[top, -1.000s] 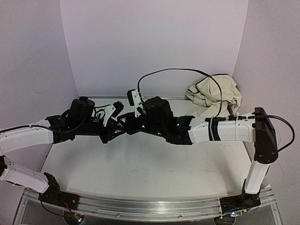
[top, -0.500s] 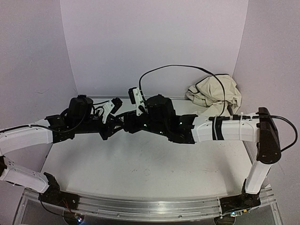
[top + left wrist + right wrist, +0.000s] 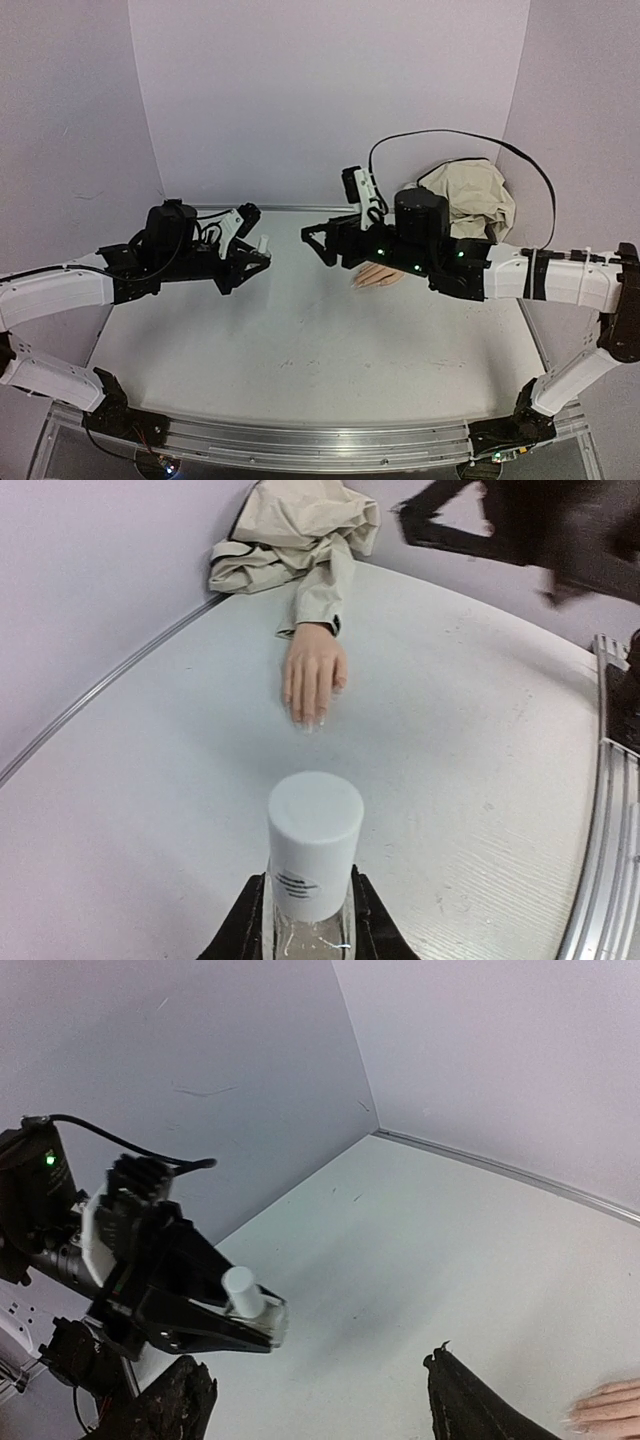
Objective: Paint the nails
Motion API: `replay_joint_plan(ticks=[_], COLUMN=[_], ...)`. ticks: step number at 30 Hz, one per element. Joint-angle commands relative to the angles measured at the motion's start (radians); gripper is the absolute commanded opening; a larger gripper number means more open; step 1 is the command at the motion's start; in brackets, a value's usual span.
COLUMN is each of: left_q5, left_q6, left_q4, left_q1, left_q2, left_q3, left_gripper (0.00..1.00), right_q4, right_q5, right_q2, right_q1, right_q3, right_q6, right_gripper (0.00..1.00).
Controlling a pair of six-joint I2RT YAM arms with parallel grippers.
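A peach mannequin hand (image 3: 313,670) lies palm down on the white table, with a beige sleeve (image 3: 322,585) behind it. Its nails (image 3: 308,720) are tiny pale tips pointing toward my left gripper. My left gripper (image 3: 308,905) is shut on a small clear bottle (image 3: 312,832) with a white cap, held above the table to the left of the hand (image 3: 375,277). The bottle (image 3: 243,1293) also shows in the right wrist view. My right gripper (image 3: 316,245) hangs open with nothing in it, between the bottle (image 3: 263,243) and the hand. Its fingers (image 3: 468,1408) stand wide apart.
The sleeve runs into a crumpled beige cloth (image 3: 468,197) heaped in the back right corner. Pale walls close in the table (image 3: 300,350) at the back and on both sides. A metal rail (image 3: 300,445) runs along the near edge.
My right gripper has opened and drawn back to the right, away from the left gripper and the bottle, which uncovers the mannequin hand. The left arm has hardly moved.
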Motion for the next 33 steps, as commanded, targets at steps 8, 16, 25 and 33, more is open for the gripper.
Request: replay_joint_plan(ticks=[8, 16, 25, 33], left_q5=[0.677, 0.818, 0.844, 0.835], left_q6=[-0.054, -0.095, -0.090, -0.087], left_q4=[0.063, 0.063, 0.062, 0.062], left_q1=[0.003, 0.000, -0.008, -0.007], left_q2=[0.116, 0.172, 0.173, 0.169], left_q3=[0.124, 0.151, 0.149, 0.147], left_gripper=[0.00, 0.00, 0.00, 0.00], right_q4=[0.296, 0.432, 0.449, 0.456], right_q5=[-0.776, -0.970, -1.041, -1.080], right_q2=[-0.030, 0.106, 0.208, 0.249], right_q1=[-0.178, -0.146, -0.135, -0.115], right_q3=[-0.115, -0.024, 0.063, 0.096], right_q6=[0.081, 0.121, 0.144, 0.157], right_gripper=[0.73, 0.62, 0.47, 0.32])
